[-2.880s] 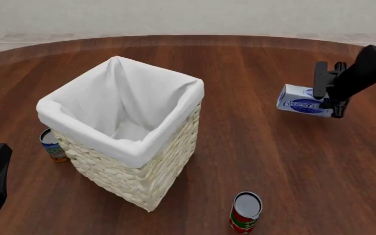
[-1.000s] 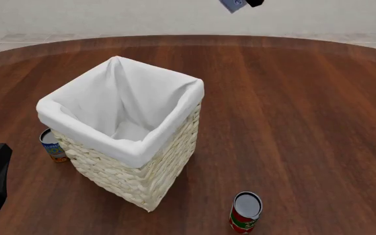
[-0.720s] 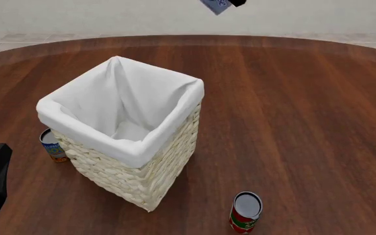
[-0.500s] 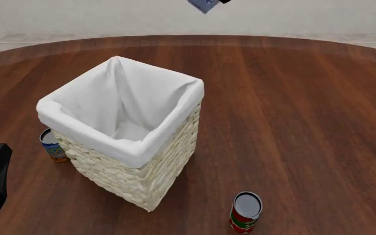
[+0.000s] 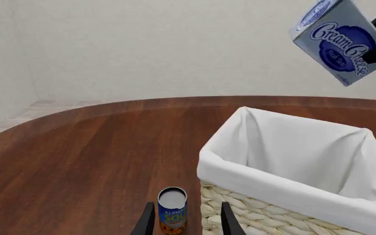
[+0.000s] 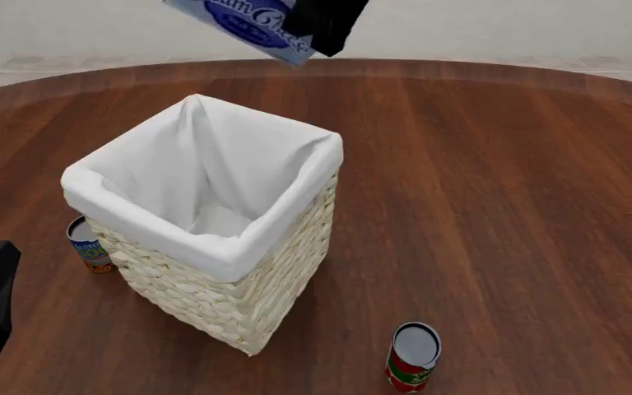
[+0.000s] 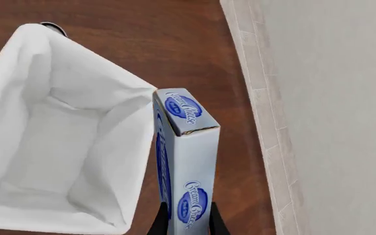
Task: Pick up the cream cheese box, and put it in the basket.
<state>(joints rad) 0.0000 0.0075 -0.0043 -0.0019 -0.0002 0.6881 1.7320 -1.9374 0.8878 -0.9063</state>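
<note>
The basket (image 6: 223, 247) is standing open-topped, its white liner (image 6: 201, 177) folding over the rim and its interior holding nothing, while the right gripper (image 6: 327, 25) is holding the cream cheese box (image 6: 244, 20) clamped in the air above the far edge of that opening. A blue-labelled can (image 6: 89, 243) is standing just beside the basket's left wall, directly ahead of the left gripper (image 5: 184, 223), whose spread fingers are framing it. A red-labelled can (image 6: 413, 356) is standing apart on the near right of the table (image 6: 513, 206), whose right half is otherwise lying bare.
</note>
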